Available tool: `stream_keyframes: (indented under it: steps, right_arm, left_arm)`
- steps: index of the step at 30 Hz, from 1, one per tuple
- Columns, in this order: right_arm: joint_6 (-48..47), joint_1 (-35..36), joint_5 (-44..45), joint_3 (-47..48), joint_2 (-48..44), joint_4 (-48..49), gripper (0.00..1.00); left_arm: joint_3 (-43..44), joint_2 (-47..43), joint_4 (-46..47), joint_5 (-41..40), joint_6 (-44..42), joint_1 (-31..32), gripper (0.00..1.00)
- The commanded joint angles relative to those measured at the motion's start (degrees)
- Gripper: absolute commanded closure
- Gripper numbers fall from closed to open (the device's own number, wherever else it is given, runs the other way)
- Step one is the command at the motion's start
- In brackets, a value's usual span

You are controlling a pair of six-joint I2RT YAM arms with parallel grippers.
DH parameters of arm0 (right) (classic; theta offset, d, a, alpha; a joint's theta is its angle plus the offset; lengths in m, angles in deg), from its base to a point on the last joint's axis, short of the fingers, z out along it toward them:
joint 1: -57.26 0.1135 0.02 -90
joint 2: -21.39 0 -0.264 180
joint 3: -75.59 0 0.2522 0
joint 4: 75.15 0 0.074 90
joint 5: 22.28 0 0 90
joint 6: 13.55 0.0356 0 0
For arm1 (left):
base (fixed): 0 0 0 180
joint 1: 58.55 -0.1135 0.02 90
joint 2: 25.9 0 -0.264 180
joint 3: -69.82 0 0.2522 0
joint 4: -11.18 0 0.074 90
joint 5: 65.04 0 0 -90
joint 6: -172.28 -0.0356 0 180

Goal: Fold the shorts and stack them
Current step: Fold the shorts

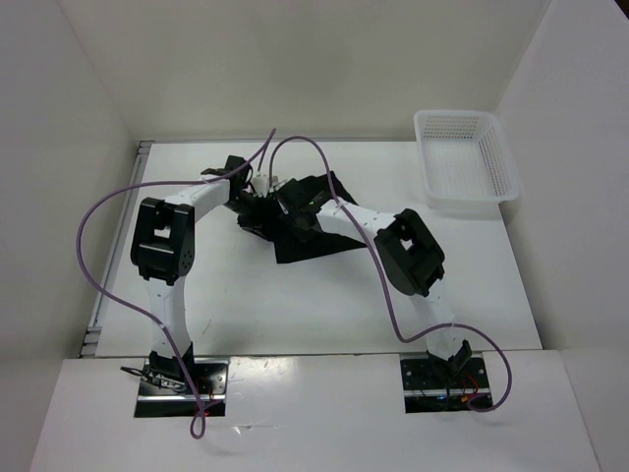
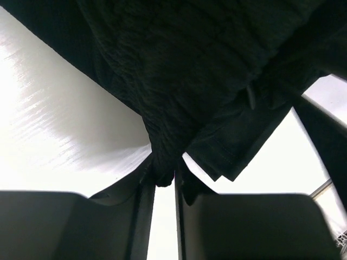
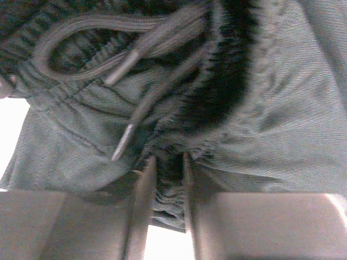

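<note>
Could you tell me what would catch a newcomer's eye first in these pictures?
Crumpled black soft-fabric shorts lie in the centre. The left gripper and right gripper each pinch a fold of the cloth. A white plastic mesh basket sits at the white table's far right corner.

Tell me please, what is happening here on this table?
Two robot arms are handling one pair of black shorts in the middle of the white table. The left gripper is shut on a fold of the cloth. The right gripper is shut on the gathered waistband, close to the drawstring. The shorts are bunched up and not yet folded. A white mesh basket stands at the far right corner, apart from them.
</note>
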Motion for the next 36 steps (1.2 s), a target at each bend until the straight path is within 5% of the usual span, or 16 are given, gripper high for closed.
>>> stream_keyframes:
  steps: [1,10,18,34,36]
  right_arm:
    - [0.70,0.40,3.33,1.53,0.54,1.28,0.74]
    - [-3.78,0.40,-0.18,5.48,-3.33,0.76,1.00]
    - [-2.82,0.40,-12.12,12.51,-5.88,-1.62,1.00]
    - [1.58,1.45,-19.96,13.57,-1.66,-1.62,1.00]
    - [1.58,1.98,-19.96,13.04,0.18,-1.62,0.98]
  left_arm:
    - [0.32,0.66,0.40,2.19,-1.32,0.29,0.76]
    - [1.46,1.72,0.40,3.25,-1.32,0.29,0.92]
    - [1.99,1.72,0.40,3.78,-1.32,0.29,0.97]
    - [2.52,1.72,-0.30,4.31,-1.32,0.29,0.97]
    - [2.52,1.72,-0.92,4.31,-1.32,0.29,0.90]
